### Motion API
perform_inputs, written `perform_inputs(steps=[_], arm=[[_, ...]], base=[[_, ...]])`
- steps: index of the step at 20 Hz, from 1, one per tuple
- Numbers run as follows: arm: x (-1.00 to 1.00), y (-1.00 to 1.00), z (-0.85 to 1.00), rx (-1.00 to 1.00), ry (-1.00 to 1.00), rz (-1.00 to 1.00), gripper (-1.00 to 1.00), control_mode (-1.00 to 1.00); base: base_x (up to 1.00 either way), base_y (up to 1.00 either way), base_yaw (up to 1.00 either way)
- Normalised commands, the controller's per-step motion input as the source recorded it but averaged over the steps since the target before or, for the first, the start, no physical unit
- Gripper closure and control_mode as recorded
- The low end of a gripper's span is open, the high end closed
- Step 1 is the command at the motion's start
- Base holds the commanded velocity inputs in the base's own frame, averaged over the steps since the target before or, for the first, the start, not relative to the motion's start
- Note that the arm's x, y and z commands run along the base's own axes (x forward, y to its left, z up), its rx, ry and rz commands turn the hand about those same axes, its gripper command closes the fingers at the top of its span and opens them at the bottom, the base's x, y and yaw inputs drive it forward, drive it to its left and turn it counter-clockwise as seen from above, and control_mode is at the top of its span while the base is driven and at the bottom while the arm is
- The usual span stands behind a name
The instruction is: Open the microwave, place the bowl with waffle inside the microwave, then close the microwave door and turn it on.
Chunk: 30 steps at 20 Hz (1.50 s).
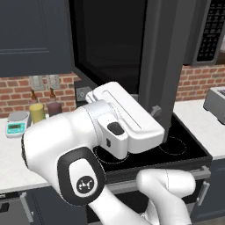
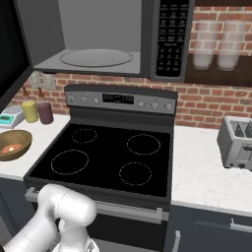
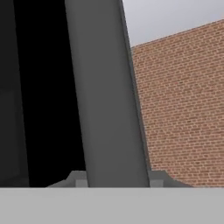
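Claw apparently straddling microwave door's free edge, jaws partly apart, grip unclear; risks slipping off mid-swing or door rebounding, bowl with waffle waiting on worktop at nine o'clock.

The microwave door stands swung out in front of me, its grey edge right between my fingertips and blocking the way forward. Past it the microwave cavity is open above the stove. The bowl sits on the counter beside the stove's left edge.
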Motion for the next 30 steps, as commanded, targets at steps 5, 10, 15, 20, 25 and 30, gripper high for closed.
perform_inputs(steps=[5, 10, 15, 20, 25, 30], arm=[[0.00, -0.19, -0.45, 0.00, 0.01, 0.00, -1.00, -1.00], [0.00, -0.24, -0.30, 0.00, 0.02, 0.00, -1.00, -1.00], [0.00, 0.00, -0.04, 0.00, 0.01, 0.00, -1.00, -1.00], [0.04, 0.10, 0.21, 0.00, 0.16, -0.01, -1.00, -1.00], [0.17, 0.25, 0.24, 0.00, 0.30, -0.07, -1.00, -1.00], [0.02, 0.46, 0.01, 0.00, 0.08, -0.06, -1.00, -1.00]], base=[[0.00, 0.00, 0.00], [0.00, 0.00, 0.00], [0.00, 0.00, 0.00], [0.00, 0.00, 0.00], [0.00, 0.00, 0.00], [0.00, 0.00, 0.00]])
